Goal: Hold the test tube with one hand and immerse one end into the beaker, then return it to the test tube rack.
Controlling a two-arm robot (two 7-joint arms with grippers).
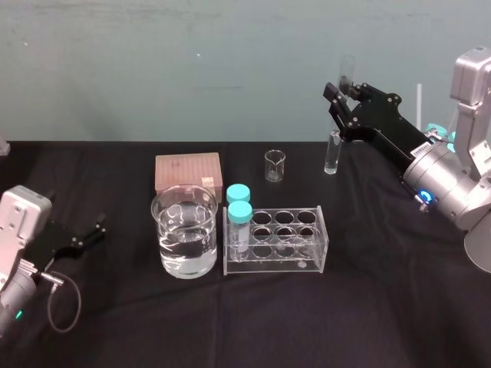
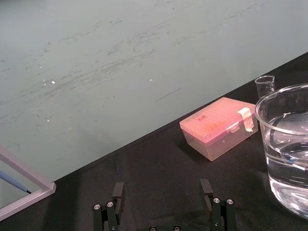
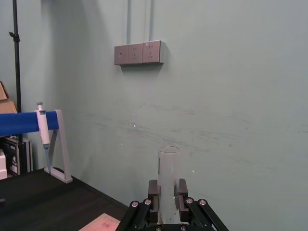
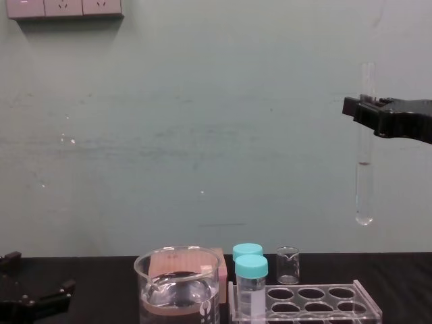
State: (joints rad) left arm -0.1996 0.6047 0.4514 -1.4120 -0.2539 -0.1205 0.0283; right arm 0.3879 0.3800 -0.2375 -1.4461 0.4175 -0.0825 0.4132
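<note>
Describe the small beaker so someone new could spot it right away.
Start at the big water-filled beaker on the black table. Behind the clear rack beside it, right of the pink box, stands the small beaker: tiny, empty, uncapped glass.

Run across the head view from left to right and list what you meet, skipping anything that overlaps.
left pincer, open and idle → beaker → test tube rack → test tube, held off the table in the shut right pincer

Laboratory setting. Evidence: black-covered table (image 1: 230, 330) carrying a water-filled beaker (image 1: 165, 222), a test tube rack (image 1: 307, 247) with teal-capped vials (image 1: 240, 222), a pink box (image 1: 187, 172) on the far side; pipette (image 3: 42, 127) on a stand (image 3: 61, 149).
</note>
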